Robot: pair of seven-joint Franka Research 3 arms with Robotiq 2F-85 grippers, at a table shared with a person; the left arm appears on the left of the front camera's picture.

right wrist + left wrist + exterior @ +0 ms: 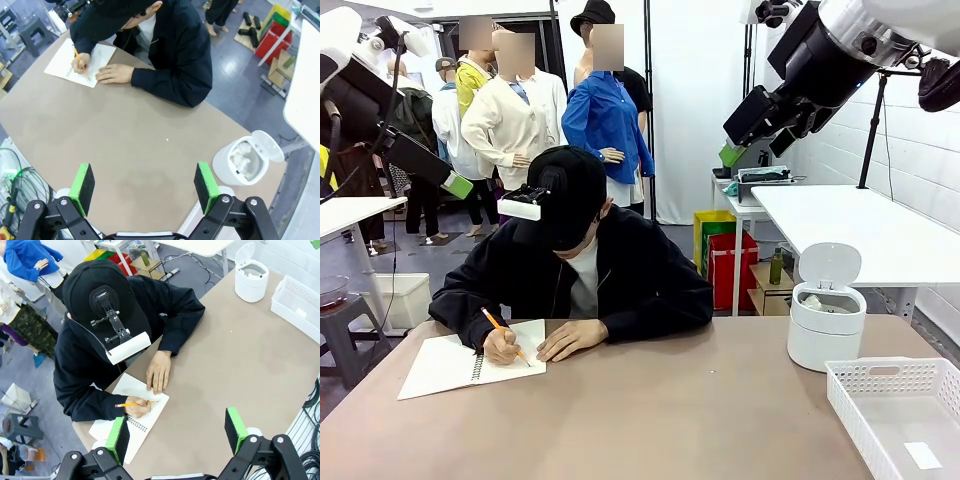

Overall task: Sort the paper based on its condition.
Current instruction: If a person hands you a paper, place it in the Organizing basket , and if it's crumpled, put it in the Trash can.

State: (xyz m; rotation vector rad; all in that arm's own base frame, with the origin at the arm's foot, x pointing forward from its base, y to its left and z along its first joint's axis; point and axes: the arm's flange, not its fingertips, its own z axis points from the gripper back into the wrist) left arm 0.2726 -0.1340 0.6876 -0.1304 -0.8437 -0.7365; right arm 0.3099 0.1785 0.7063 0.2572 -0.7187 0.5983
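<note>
Both arms raised above the tabletop [670, 420], seen from the robot's side.

The left claw [176, 434] hangs high over the left end. Its green pads [118, 439] stand wide apart, with nothing between them and nothing touching them; below lies bare tabletop and the near corner of a notebook [445, 365].

The right claw [144, 187] hangs high over the right half, its pads likewise fully apart, gripping nothing and touching nothing.

The crumpled paper lumps [244, 159] lie inside a small round white bin [825, 335]. The bin's lid is tipped up, and it stands on the right part of the tabletop.

One flat paper slip [922, 455] lies on the floor of a white perforated basket [880, 385]. The basket sits at the near right corner, just beside the bin but not touching it.

At the far side a person [620, 270] in a dark top and cap leans over the open spiral notebook. One hand [502, 345] holds a pencil [506, 336] with its tip on the page. The other hand [570, 340] rests flat at the notebook's edge.

Both claws are well apart from the paper, the bin and the basket.
</note>
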